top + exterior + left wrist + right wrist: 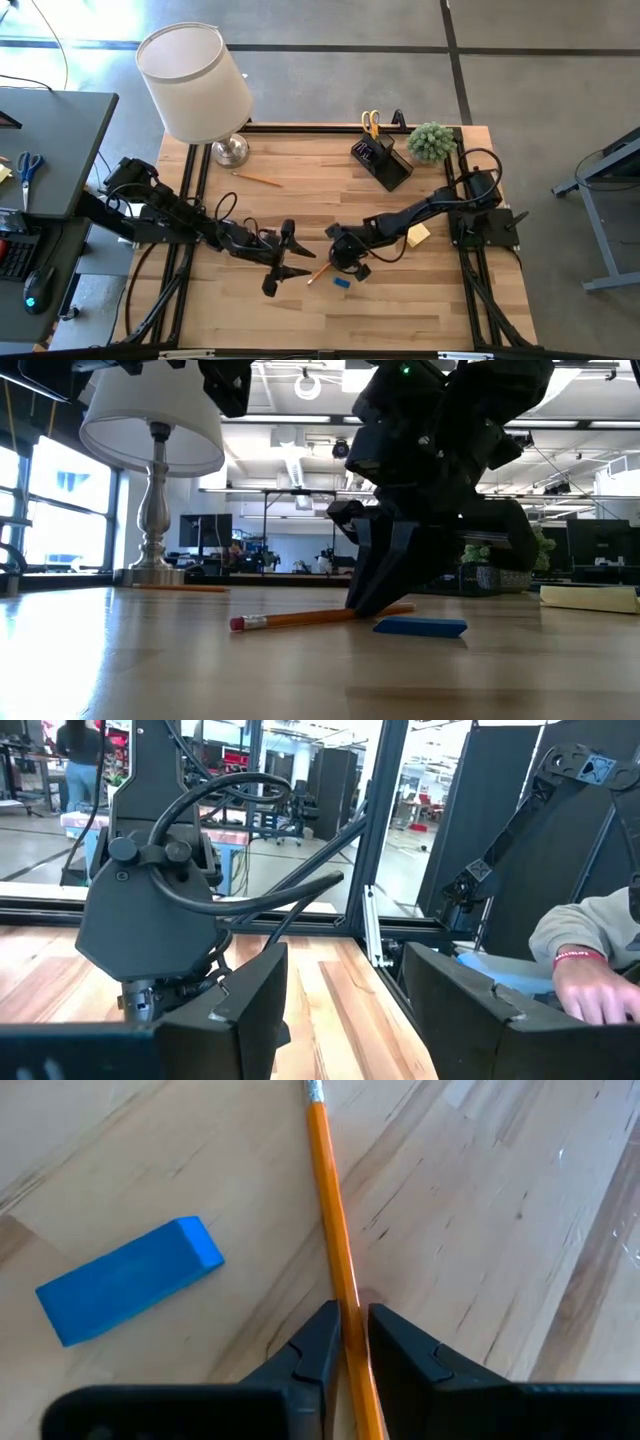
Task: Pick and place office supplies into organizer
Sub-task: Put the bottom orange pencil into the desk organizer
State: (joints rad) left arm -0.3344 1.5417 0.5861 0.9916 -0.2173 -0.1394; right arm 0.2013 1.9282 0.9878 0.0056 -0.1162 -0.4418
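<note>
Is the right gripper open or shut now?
Shut on the orange pencil: the right gripper has both fingertips pressed against the pencil's sides on the table.

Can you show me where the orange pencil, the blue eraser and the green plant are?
Thin orange wooden pencil (330, 1230): right wrist view, middle of its shaft.
Small blue rectangular eraser (125, 1280): right wrist view, centre of its top face.
Small green leafy plant (432, 141): high view, middle of its foliage.

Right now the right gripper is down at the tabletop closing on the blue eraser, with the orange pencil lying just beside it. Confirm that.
Not quite. The right gripper is down at the tabletop, but its fingers straddle the orange pencil, not the blue eraser. The eraser is the thing lying just beside, untouched. The right wrist view shows this plainly, and the low view agrees.
</note>
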